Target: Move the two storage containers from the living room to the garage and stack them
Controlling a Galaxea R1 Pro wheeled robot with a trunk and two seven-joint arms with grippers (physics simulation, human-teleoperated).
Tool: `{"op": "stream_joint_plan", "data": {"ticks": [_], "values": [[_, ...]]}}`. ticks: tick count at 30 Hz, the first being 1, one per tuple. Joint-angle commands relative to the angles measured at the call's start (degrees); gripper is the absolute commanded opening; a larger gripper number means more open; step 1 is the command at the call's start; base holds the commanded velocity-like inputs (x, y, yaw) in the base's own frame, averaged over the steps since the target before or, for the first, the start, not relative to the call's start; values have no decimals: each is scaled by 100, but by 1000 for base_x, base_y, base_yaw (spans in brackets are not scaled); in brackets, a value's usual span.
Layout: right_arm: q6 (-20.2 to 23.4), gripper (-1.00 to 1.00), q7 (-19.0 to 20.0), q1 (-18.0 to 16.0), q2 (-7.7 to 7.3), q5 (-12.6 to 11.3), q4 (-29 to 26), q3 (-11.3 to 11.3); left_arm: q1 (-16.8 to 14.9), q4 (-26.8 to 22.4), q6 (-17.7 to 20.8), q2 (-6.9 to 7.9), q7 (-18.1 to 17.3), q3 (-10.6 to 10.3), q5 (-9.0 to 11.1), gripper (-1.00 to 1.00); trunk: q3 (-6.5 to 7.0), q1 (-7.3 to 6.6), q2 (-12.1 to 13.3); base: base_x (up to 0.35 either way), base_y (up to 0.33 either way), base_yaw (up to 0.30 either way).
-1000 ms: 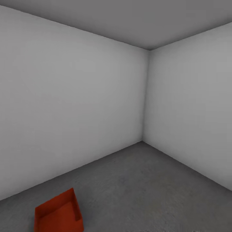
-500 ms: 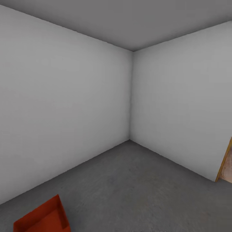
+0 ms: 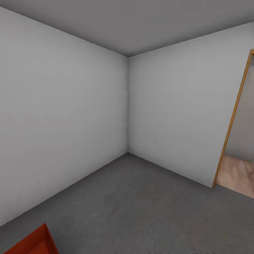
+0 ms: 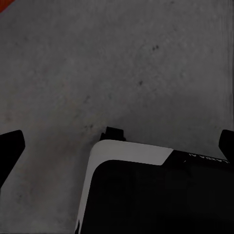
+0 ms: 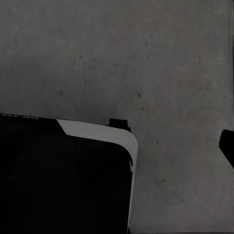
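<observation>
One red-orange storage container sits on the garage's dark grey concrete floor, cut off by the head view's lower left corner. A sliver of red-orange also shows at a corner of the left wrist view. My left gripper hangs open over bare concrete, its dark fingertips wide apart with nothing between them. My right gripper also points at bare concrete. One dark fingertip shows at the frame's edge, the other is hidden against my black body.
Plain white-grey walls meet in a corner ahead. At the right a wood-framed doorway opens onto light wood planks. My black and white base lies under both wrist cameras.
The camera has turned right: the wall corner and the container slid left in the picture, the container now mostly cut off, and the doorway has come further into view.
</observation>
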Motion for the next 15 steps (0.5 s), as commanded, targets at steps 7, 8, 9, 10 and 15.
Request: {"op": "stream_joint_plan", "data": {"ticks": [7, 8, 9, 10, 15], "values": [[-32, 100, 7, -10, -1, 4, 19, 41, -3, 4, -10, 0, 5, 26, 25, 100, -9, 1, -7, 0, 0, -292], [-32, 100, 7, -10, -1, 4, 19, 41, -3, 5, -10, 0, 5, 25, 27, 100, -9, 1, -7, 0, 0, -292], [-32, 100, 7, -10, -1, 4, 19, 41, -3, 6, -10, 0, 5, 25, 26, 100, -9, 1, -7, 0, 0, -292], [-32, 100, 7, -10, -1, 4, 19, 41, -3, 5, -10, 0, 5, 26, 27, 100, -9, 1, -7, 0, 0, -292], [-32, 100, 7, -10, -1, 4, 19, 41, -3, 7, -10, 0, 5, 29, 31, 100, -9, 1, -7, 0, 0, -292]]}}
